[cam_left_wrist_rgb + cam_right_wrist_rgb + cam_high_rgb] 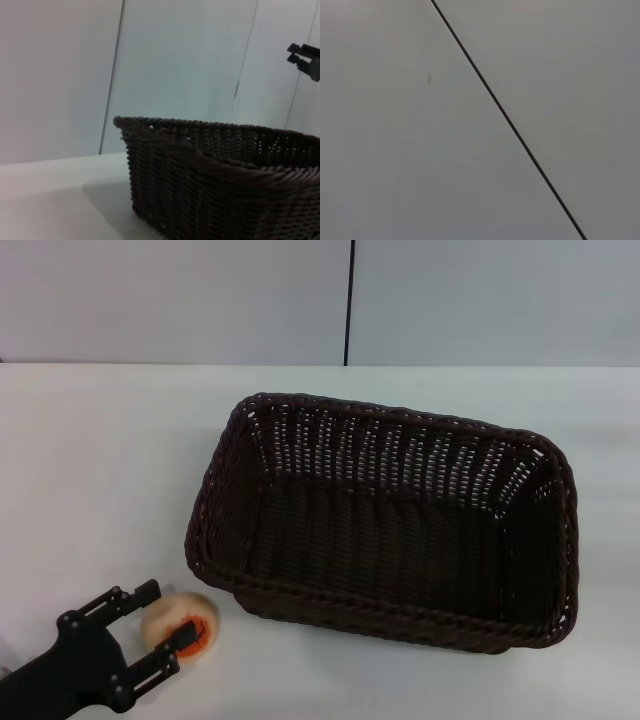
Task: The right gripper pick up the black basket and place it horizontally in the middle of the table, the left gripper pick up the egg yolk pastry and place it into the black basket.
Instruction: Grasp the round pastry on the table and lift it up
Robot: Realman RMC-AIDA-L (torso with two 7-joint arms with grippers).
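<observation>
The black basket (385, 520) stands upright on the white table (100, 470), at the middle and to the right; it is empty. It also shows in the left wrist view (220, 175). The egg yolk pastry (176, 618) lies at the near left, close to the basket's near left corner, with its orange patch facing the front. My left gripper (174, 614) is low at the table with one finger on each side of the pastry, closed on it. Only a small black end of my right gripper (304, 59) shows, high beyond the basket.
A grey wall with a dark vertical seam (349, 300) stands behind the table. The right wrist view shows only wall and that seam (510, 120). Bare tabletop lies to the left of the basket and behind it.
</observation>
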